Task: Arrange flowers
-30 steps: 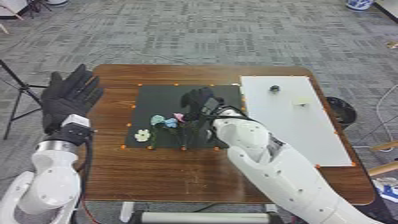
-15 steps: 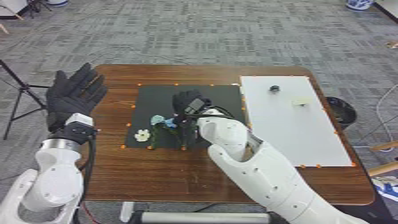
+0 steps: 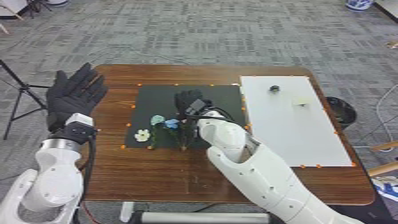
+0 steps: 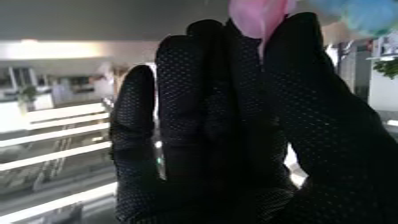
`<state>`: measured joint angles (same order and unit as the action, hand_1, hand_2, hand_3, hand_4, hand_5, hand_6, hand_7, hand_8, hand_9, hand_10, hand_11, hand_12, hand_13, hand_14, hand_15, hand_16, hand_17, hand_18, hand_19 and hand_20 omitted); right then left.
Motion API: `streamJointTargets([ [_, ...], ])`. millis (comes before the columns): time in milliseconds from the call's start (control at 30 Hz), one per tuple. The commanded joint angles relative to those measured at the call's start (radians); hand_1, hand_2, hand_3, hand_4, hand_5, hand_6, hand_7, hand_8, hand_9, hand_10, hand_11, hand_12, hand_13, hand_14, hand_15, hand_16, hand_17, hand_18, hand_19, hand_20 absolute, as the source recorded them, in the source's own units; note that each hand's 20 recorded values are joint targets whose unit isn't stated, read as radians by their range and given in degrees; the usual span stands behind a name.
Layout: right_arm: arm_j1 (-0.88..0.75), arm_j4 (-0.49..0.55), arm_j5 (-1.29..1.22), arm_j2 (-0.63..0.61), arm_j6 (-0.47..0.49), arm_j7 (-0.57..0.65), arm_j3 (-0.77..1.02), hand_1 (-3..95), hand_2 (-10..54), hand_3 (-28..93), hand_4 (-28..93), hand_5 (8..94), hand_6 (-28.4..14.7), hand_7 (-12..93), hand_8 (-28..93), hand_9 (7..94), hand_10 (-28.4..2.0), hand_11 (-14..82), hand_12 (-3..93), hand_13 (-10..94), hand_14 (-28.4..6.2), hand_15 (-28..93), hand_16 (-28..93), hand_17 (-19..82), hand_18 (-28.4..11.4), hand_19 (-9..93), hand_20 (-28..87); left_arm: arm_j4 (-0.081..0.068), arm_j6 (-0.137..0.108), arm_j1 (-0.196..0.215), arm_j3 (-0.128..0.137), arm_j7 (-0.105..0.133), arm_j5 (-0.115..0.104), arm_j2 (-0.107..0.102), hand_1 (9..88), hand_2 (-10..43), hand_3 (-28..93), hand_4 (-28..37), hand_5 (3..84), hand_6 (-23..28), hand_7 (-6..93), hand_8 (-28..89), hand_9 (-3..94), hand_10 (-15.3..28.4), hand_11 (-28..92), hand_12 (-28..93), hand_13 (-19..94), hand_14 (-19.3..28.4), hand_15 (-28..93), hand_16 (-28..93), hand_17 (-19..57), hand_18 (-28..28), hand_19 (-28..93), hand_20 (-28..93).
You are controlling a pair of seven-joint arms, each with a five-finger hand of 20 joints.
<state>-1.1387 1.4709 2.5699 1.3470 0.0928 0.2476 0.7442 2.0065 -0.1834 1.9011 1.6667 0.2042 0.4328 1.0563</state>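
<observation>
my right hand (image 3: 188, 100) pinches the pink flower (image 4: 254, 18) over the black mat (image 3: 160, 100); i should lift gently, clearing the blue flower (image 3: 171, 123) at seven o'clock. left hand (image 3: 71, 98), fingers straight, at ten.

Pink flower (image 4: 254, 19) cut off, blue flower (image 4: 369, 16) blurred

"Can the 1st speaker make out any text, label, brand, number or sign in the 2 views?" the 2nd speaker asks.

"None," the 1st speaker answers. "There is nothing legible in the head view."

"And in the right wrist view?"

"Nothing there can be read either," the 1st speaker says.
</observation>
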Motion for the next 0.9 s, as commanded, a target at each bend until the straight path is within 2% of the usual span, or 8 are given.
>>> streamJointTargets([
  [33, 0.017, -0.003, -0.019, -0.004, -0.103, 0.044, -0.013, 57.6, -9.5, 61, -28, 75.0, 1.2, 40, 1, 77.9, -7.5, 9.6, 31.0, 59, -7.5, 54, 38, 28, -19.4, 73, 41, 0.0, 0.011, 0.002, 0.0, -0.005, 0.003, 0.004, 25.0, 18.2, 64, -28.3, 42.8, 8.3, 11.2, -10, 31.6, 14.6, 24, 4, 23, 15.6, 30, -9, -8.8, 15.2, 41, 5],
  [233, 0.024, -0.005, -0.024, -0.003, -0.123, 0.061, -0.01, 57.3, -9.5, 62, -28, 75.1, 1.0, 40, 2, 77.9, -7.6, 9.2, 31.0, 60, -7.5, 53, 39, 28, -19.6, 74, 41, 0.0, 0.015, 0.003, 0.001, -0.006, 0.004, 0.007, 25.1, 18.2, 64, -28.3, 42.8, 8.5, 11.0, -9, 31.4, 14.6, 23, 5, 23, 15.7, 29, -9, -8.9, 15.2, 41, 5],
  [433, 0.031, 0.025, 0.028, -0.076, -0.102, -0.035, -0.023, 57.7, -9.5, 62, -28, 75.3, 0.7, 40, 1, 77.8, -7.7, 9.0, 31.0, 59, -7.0, 53, 40, 28, -19.3, 74, 41, 0.005, 0.011, 0.016, 0.015, 0.002, 0.005, 0.01, 24.9, 18.2, 64, -28.3, 42.6, 8.6, 10.5, -9, 31.0, 14.6, 22, 5, 22, 15.7, 28, -9, -8.9, 15.2, 40, 6],
  [533, 0.037, 0.031, 0.045, -0.108, -0.106, -0.062, -0.027, 57.6, -9.5, 63, -28, 75.3, 0.6, 40, 1, 77.7, -7.5, 8.8, 30.9, 59, -6.8, 52, 40, 28, -19.1, 73, 40, 0.012, 0.011, 0.029, 0.023, 0.005, 0.005, 0.013, 25.1, 18.2, 64, -28.3, 42.4, 8.6, 10.2, -9, 30.9, 14.5, 21, 5, 23, 15.7, 26, -8, -8.9, 15.1, 40, 6],
  [600, 0.034, 0.05, 0.057, -0.132, -0.094, -0.088, -0.025, 57.5, -9.5, 63, -28, 75.3, 0.7, 40, 1, 77.6, -7.5, 8.7, 30.9, 59, -6.7, 52, 41, 28, -19.0, 73, 41, 0.026, 0.011, 0.048, 0.032, 0.008, 0.005, 0.015, 25.1, 18.3, 64, -28.3, 42.5, 8.5, 10.0, -9, 30.9, 14.5, 21, 5, 23, 15.6, 26, -8, -8.9, 15.1, 40, 6],
  [767, 0.029, 0.059, 0.07, -0.174, -0.102, -0.102, -0.02, 57.3, -9.5, 63, -28, 75.1, 0.8, 40, 1, 77.3, -7.2, 8.6, 31.0, 59, -6.4, 51, 41, 28, -18.9, 73, 41, 0.017, 0.011, 0.039, 0.029, 0.004, 0.006, 0.015, 25.0, 18.3, 64, -28.3, 42.3, 8.6, 9.5, -9, 30.7, 14.5, 20, 6, 23, 15.5, 25, -7, -8.9, 15.1, 39, 6],
  [800, 0.031, 0.049, 0.072, -0.173, -0.102, -0.111, -0.016, 57.3, -9.5, 63, -28, 75.1, 0.8, 40, 1, 77.2, -7.2, 8.6, 31.0, 59, -6.4, 51, 41, 28, -18.9, 73, 41, 0.007, 0.011, 0.028, 0.025, 0.0, 0.007, 0.014, 25.0, 18.3, 64, -28.3, 42.3, 8.6, 9.5, -9, 30.8, 14.5, 20, 6, 23, 15.5, 25, -7, -8.8, 15.1, 39, 6],
  [900, 0.021, 0.069, 0.07, -0.192, -0.098, -0.1, -0.025, 56.8, -9.5, 64, -28, 74.9, 0.9, 40, 0, 77.2, -7.1, 8.7, 30.7, 59, -6.3, 51, 41, 28, -18.9, 73, 41, 0.009, 0.009, 0.033, 0.029, 0.003, 0.006, 0.013, 25.1, 18.3, 64, -28.3, 42.3, 8.6, 9.3, -9, 30.7, 14.5, 20, 6, 23, 15.4, 24, -6, -8.9, 15.0, 39, 7],
])
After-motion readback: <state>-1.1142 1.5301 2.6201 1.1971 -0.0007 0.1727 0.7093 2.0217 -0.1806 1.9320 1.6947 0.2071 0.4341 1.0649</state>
